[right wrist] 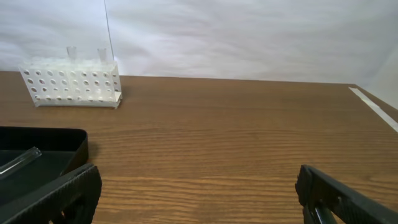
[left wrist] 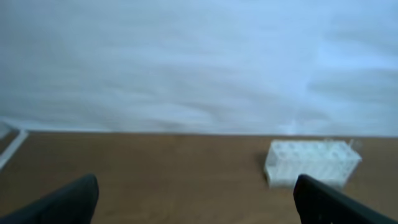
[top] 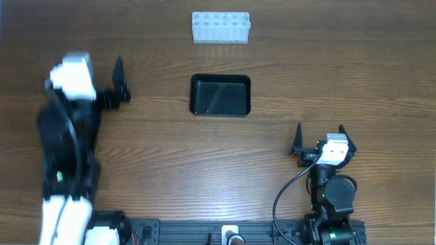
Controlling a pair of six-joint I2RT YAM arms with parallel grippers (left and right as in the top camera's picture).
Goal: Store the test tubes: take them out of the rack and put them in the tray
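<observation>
Rack (top: 221, 28) and tray (top: 193, 95) sit on a wooden table (top: 170, 163), white backdrop (right wrist: 249, 37) behind.

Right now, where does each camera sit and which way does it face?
Top view: fixed overhead, looking down on the table; shows the left end effector, right end effector, rack and tray.
Left wrist view: on the left wrist, facing across the table toward the rack and a white backdrop; its own open fingers show.
Right wrist view: on the right wrist, facing the rack and tray; its own open fingers show.
Shared: all three views show the rack.
</observation>
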